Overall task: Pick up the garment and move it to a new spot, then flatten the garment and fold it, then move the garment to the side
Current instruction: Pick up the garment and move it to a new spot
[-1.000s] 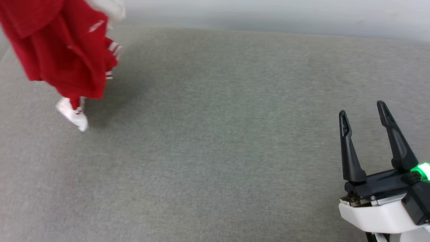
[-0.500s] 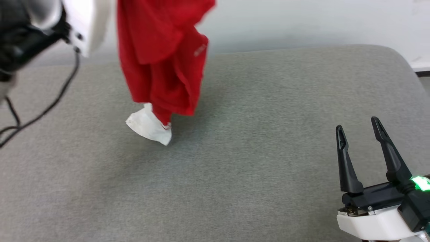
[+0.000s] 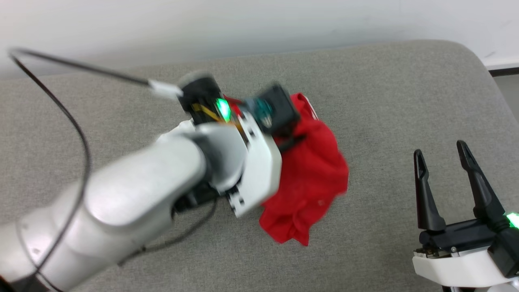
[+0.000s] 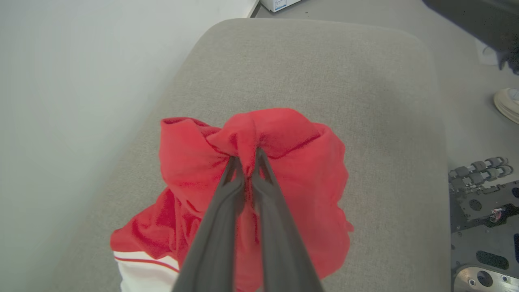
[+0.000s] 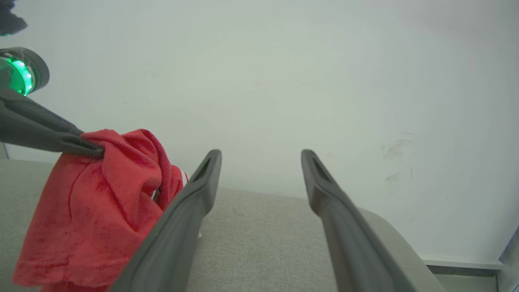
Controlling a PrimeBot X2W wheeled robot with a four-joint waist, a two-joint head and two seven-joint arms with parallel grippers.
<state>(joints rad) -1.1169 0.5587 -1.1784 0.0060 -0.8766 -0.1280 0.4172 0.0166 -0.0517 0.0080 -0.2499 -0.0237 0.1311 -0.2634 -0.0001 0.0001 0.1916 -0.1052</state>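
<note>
The garment point(image 3: 312, 182) is a bunched red shirt hanging in folds over the grey cushion point(image 3: 385, 97). In the left wrist view my left gripper point(image 4: 246, 156) is shut on a pinch of the garment point(image 4: 279, 178), and a white sleeve with a red stripe point(image 4: 142, 269) shows at the bottom. In the head view the pale left forearm point(image 3: 142, 190) covers that gripper and part of the cloth. My right gripper point(image 3: 442, 148) stands open at the lower right, apart from the shirt. The right wrist view shows the garment point(image 5: 93, 211) hanging from the left fingers point(image 5: 61, 144), left of my open right gripper point(image 5: 261, 154).
The grey cushion has a rounded right edge point(image 3: 492, 85) with floor beyond it. A pale wall point(image 3: 243, 24) runs along the far side. A black cable point(image 3: 77, 134) loops off the left arm. A shoe point(image 4: 507, 105) and a roller frame point(image 4: 478, 170) lie on the floor.
The head camera has shifted. My left arm has swung the garment toward the cushion's middle and lowered it, so the forearm now crosses the view. The right gripper keeps its open stance.
</note>
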